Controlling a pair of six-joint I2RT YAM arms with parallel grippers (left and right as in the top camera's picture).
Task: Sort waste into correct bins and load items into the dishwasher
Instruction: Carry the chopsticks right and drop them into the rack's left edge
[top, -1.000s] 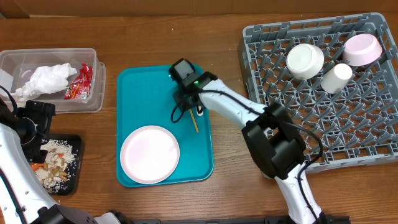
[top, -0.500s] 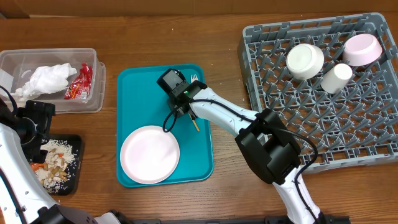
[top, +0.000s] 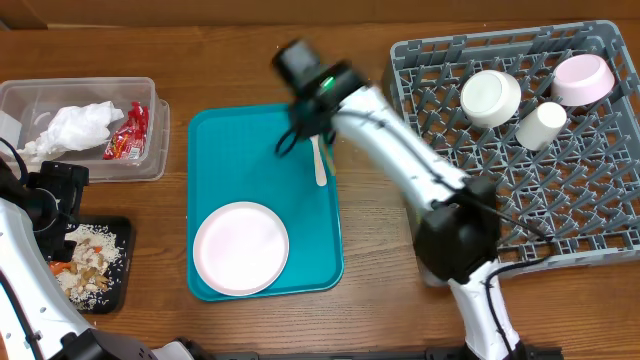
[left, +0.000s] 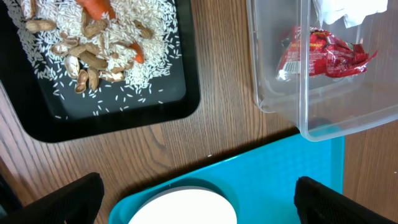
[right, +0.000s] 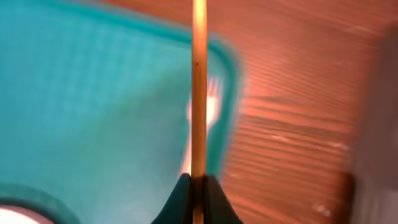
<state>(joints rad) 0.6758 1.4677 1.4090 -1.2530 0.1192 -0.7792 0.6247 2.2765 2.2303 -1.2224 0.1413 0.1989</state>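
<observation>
Brown wood-grain table (top: 220, 60)

The black tray (left: 124, 118) on the tabletop (left: 230, 124) holds rice (left: 149, 59), peanuts (left: 87, 62) and carrot (left: 96, 7). The tub (left: 273, 106) stands just beside it, with the wrapper (left: 317, 53) and napkin (left: 348, 9) inside. The teal tray (left: 280, 168) carries the plate (left: 183, 208) near its corner. The left gripper (left: 199, 199) has its fingers (left: 68, 199) spread wide.

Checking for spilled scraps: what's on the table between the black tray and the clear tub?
Nothing but bare table between the black tray and the clear tub; the left wrist view shows that strip.
</observation>
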